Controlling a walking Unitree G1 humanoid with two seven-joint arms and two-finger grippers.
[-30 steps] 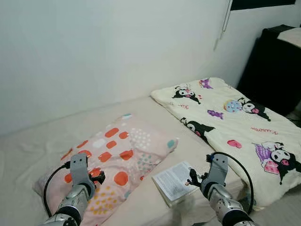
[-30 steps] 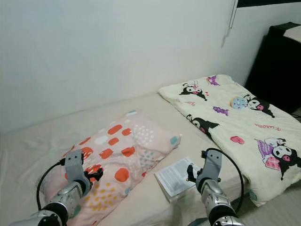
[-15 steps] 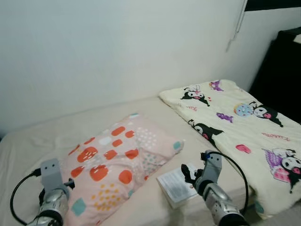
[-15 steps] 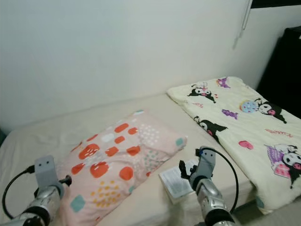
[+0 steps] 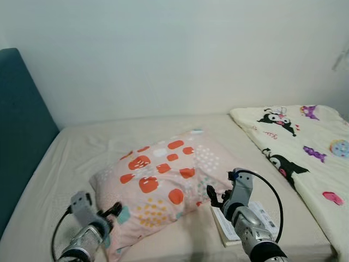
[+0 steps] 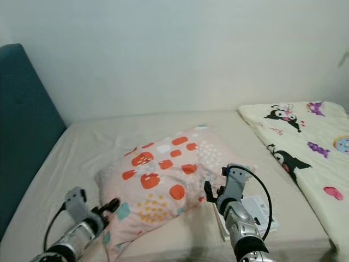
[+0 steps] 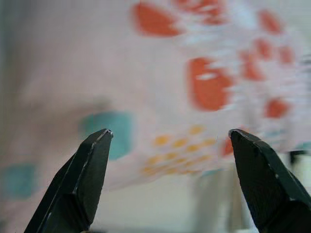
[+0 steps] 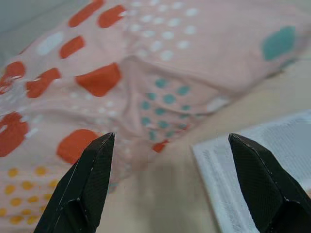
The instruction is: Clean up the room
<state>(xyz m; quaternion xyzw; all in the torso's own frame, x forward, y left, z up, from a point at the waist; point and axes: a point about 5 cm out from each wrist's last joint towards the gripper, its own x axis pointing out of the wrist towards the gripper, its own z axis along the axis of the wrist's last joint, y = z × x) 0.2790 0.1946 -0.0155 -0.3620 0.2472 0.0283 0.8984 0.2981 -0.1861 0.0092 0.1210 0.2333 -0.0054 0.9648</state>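
Note:
A pink pillow [image 5: 163, 183] with orange, teal and yellow spots lies in the middle of the beige bed [image 5: 82, 153]. My left gripper [image 5: 113, 209] hovers open at the pillow's near left corner, its fingertips [image 7: 97, 145] wide apart with the pillow [image 7: 194, 73] blurred ahead. At the pillow's near right edge my right gripper [image 5: 214, 198] is open too, fingertips [image 8: 97, 155] spread over the pillow [image 8: 146, 77]. A white booklet [image 5: 256, 218] lies on the bed under the right wrist and shows as a printed sheet [image 8: 262, 170] in the right wrist view.
A cream cartoon-print blanket [image 5: 305, 142] covers the bed's right side. A teal headboard [image 5: 22, 125] stands at the left end. A plain white wall [image 5: 174, 54] runs behind the bed.
The camera has swung left, bringing the teal headboard into view. Both grippers have closed in on the pillow's near corners, the left one leftward from over it.

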